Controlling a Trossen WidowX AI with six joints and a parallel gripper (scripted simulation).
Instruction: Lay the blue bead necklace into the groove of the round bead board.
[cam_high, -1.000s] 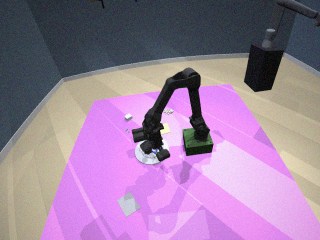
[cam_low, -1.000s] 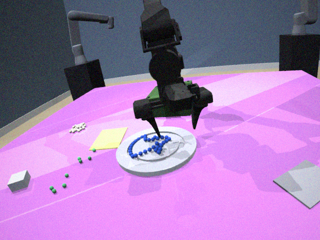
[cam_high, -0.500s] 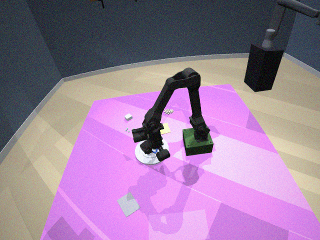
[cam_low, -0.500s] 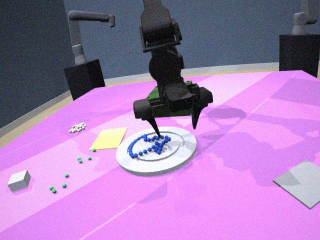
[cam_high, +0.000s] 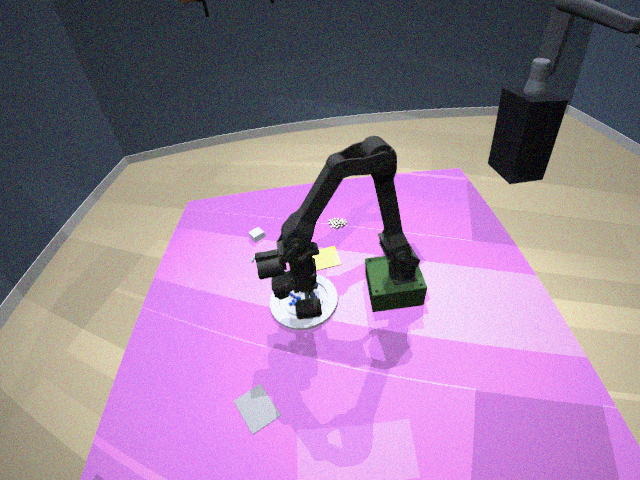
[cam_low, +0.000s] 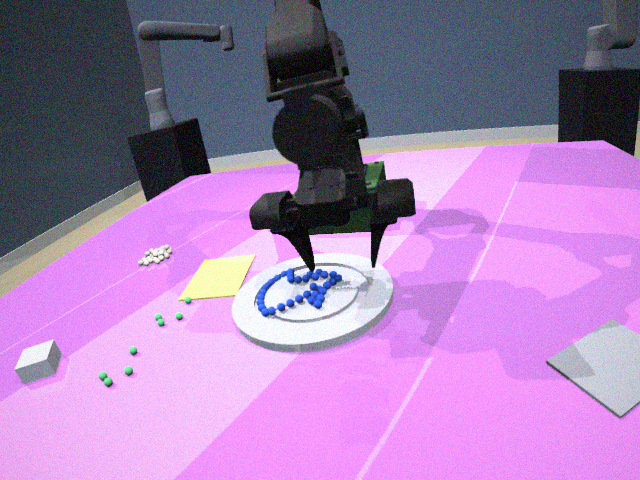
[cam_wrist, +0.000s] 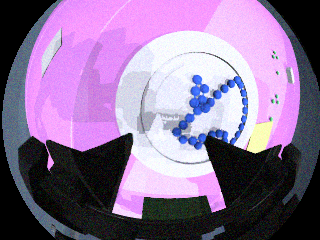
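Note:
The round bead board (cam_high: 277, 314) (cam_low: 310, 335) (cam_wrist: 128, 90) is pale grey-white with a circular groove. The blue bead necklace (cam_low: 290, 303) (cam_wrist: 195, 91) lies on it. One stretch curves along the groove on the left in the exterior view. The rest zigzags across the inside, with a small cluster near the middle. My gripper (cam_low: 343, 268) (cam_wrist: 170, 139) is open over the board's side nearest the arm base, with nothing between its fingers. One fingertip is close to the necklace's beads at that side; whether it touches them is unclear. In the top view the arm hides the fingertips.
A yellow sheet (cam_high: 329, 258) (cam_low: 219, 277) (cam_wrist: 260, 136) lies beside the board. White beads (cam_high: 337, 223) (cam_low: 156, 255), scattered green beads (cam_low: 133, 350) and a grey block (cam_high: 256, 234) (cam_low: 37, 362) lie farther off. A grey square (cam_high: 256, 410) (cam_low: 604, 366) lies on the opposite side. The arm stands on a green base (cam_high: 395, 295).

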